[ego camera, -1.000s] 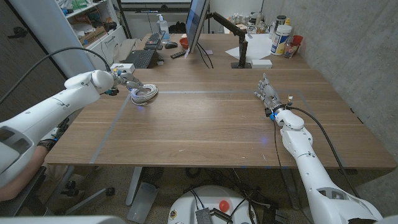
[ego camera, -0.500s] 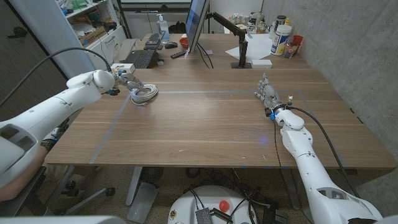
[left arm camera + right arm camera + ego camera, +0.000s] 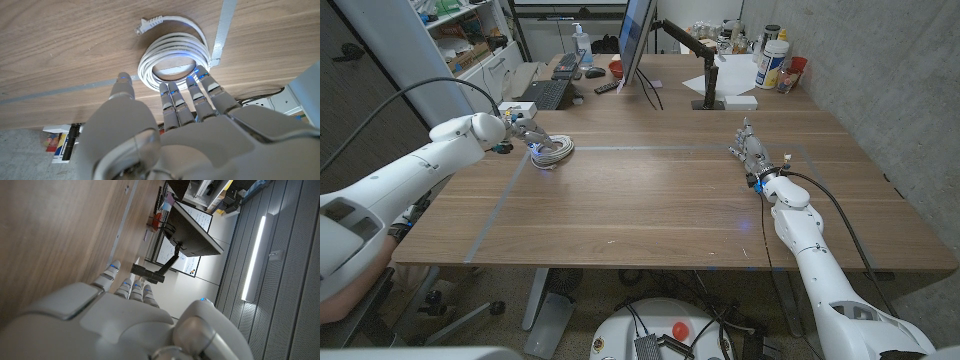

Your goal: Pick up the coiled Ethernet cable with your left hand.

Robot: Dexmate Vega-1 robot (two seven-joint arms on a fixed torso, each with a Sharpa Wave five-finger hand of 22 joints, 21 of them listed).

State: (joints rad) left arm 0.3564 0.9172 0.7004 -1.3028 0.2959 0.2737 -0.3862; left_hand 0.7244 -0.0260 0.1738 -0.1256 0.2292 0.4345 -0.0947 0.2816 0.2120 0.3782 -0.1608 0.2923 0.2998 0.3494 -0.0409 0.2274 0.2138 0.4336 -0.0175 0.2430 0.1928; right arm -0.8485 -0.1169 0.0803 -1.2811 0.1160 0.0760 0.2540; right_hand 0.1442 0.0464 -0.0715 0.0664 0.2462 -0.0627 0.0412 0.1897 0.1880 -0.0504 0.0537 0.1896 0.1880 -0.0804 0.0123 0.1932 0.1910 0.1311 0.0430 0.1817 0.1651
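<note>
the coiled white ethernet cable (image 3: 173,60) lies flat on the wooden table (image 3: 660,200) toward its far left part, beside a pale strip of tape (image 3: 222,30) that runs across the wood, with one plug end (image 3: 147,23) sticking loose out of the loops. the left hand (image 3: 527,130) is right at the coil: in the left wrist view its fingertips (image 3: 200,75) reach the near edge of the loops while the thumb (image 3: 122,82) stands apart on the bare wood to one side, so the fingers are spread and hold nothing yet; whether they press on the cable or just hover over it is not clear. the right hand (image 3: 749,150) waits well apart on the right side of the table, fingers extended together and empty. the cable looks light and limp, a stack of springy loops with a smooth jacket and no visible tie, so it may well sag or fan out when lifted. the likeliest hold is across the whole bundle at the near arc, fingers hooked through the open middle and thumb closing from outside so all turns are pinched together; the loose plug end is best left alone.
</note>
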